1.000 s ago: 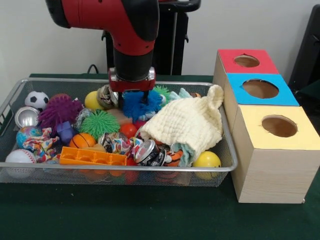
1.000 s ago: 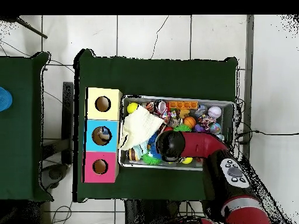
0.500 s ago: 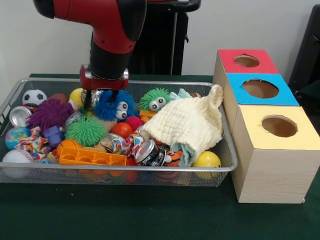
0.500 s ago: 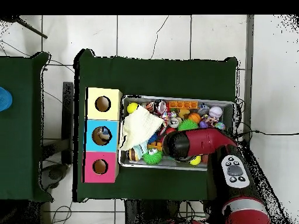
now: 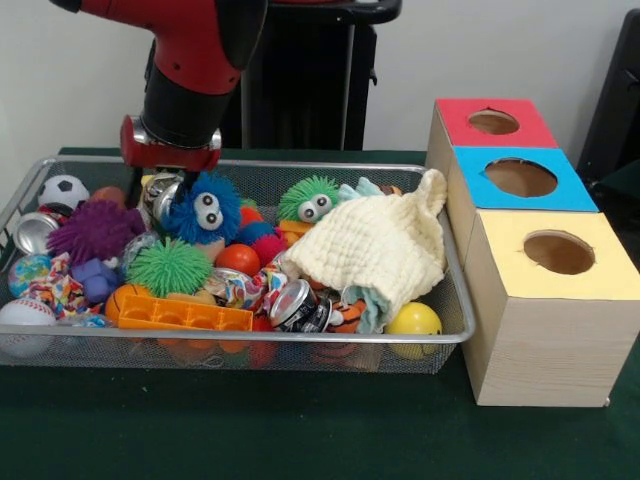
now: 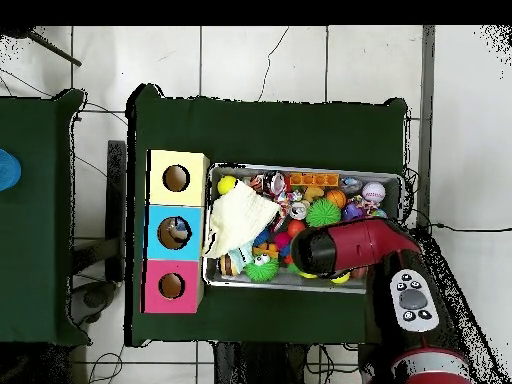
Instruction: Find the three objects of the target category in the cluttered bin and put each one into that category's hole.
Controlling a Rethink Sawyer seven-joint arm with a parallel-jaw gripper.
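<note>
I'm moving the gripper (image 5: 160, 188) left among the toys, shifting the blue fuzzy googly-eyed toy (image 5: 203, 211), left-centre in the wire bin (image 5: 330, 345). Jaw state: open. It's probably light and squashy; I'd pinch its body.

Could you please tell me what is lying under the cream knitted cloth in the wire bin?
Under the cream knitted cloth, a pale blue-green fabric edge, a crushed drink can and a yellow ball show along its front. Whatever lies beneath its middle is covered.
</note>
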